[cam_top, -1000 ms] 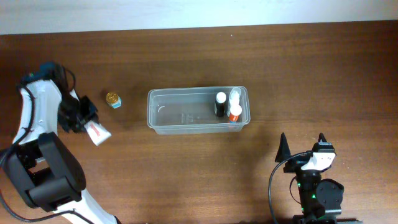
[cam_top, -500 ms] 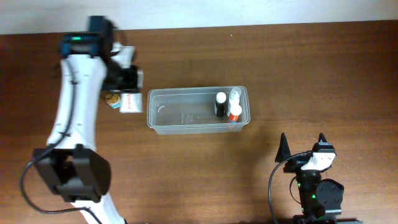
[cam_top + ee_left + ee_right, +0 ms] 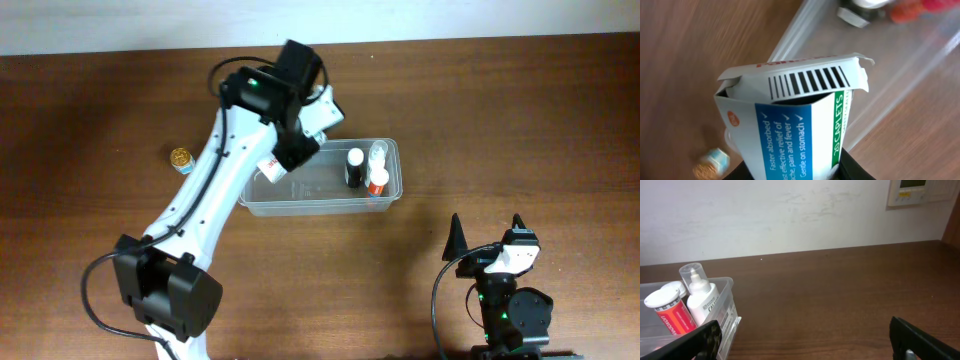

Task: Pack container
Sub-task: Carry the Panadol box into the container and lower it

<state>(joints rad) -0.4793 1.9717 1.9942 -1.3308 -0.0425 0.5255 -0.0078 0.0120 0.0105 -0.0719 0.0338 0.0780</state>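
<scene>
Container (image 3: 312,196) rim below! Left jaws clamped on caplet box (image 3: 790,127), right jaws apart; its loose flap might snag there.

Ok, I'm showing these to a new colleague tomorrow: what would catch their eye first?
The left gripper, stretched far across the table, holds a white, blue and green caplet box over the left part of the clear tub. Three small bottles stand at the tub's right end. The right gripper sits open near the table's front edge.
</scene>
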